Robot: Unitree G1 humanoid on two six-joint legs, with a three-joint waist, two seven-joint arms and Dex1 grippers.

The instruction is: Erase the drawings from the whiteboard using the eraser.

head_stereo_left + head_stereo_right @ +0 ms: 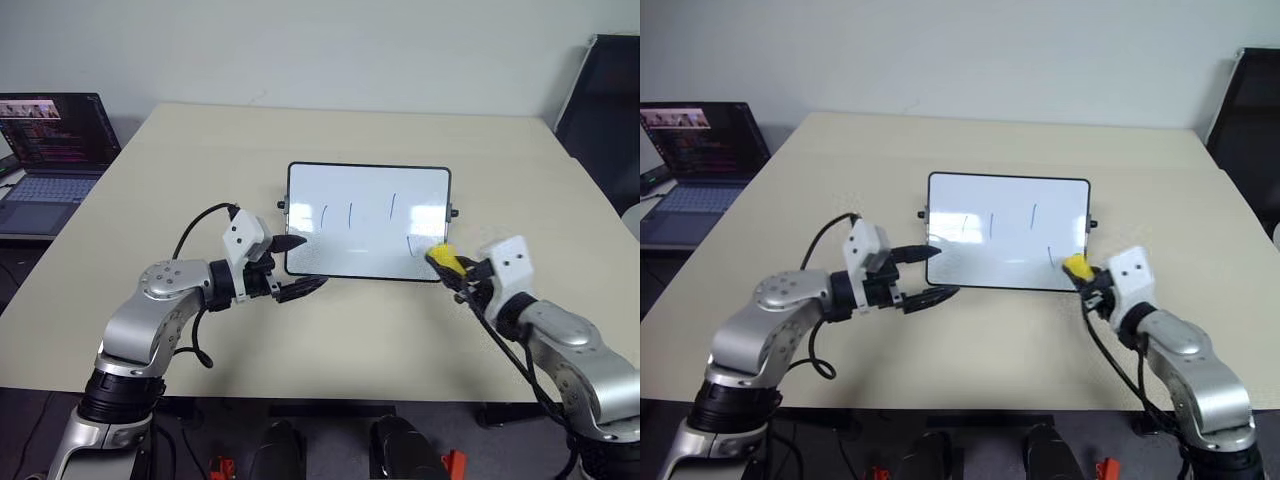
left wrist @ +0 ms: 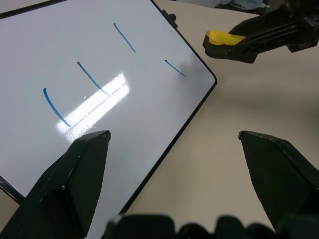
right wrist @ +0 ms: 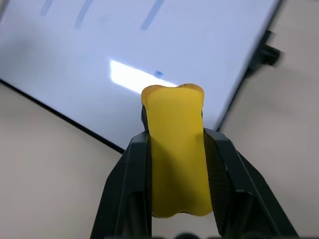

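A: One thing lies on the beige table [image 1: 200, 160] besides the arms: the whiteboard [image 1: 368, 220] near the middle; an open laptop [image 1: 50, 160] is off the table's far left corner, well apart from the board.

B: Anything in the way of the board?

A: Only the grippers themselves. The left gripper [image 1: 297, 266] hangs over the board's near left corner with its fingers spread wide, one fingertip over the white surface, the other just off the near edge. It holds nothing.

B: And the eraser?

A: The eraser [image 1: 444, 259] is clamped between the fingers of the right gripper [image 1: 1083, 272], its yellow end poking out past the fingertips, at the board's near right corner.

B: What's on the board?

A: The drawings [image 2: 79, 74]: four thin blue strokes, three longer ones in a row and a shorter one close to the near right corner, next to the eraser. A bright glare patch sits among them.

B: Room to move?

A: Bare tabletop runs all round the black frame, broad behind the board and to both sides; a dark chair [image 1: 605, 100] stands beyond the far right edge.
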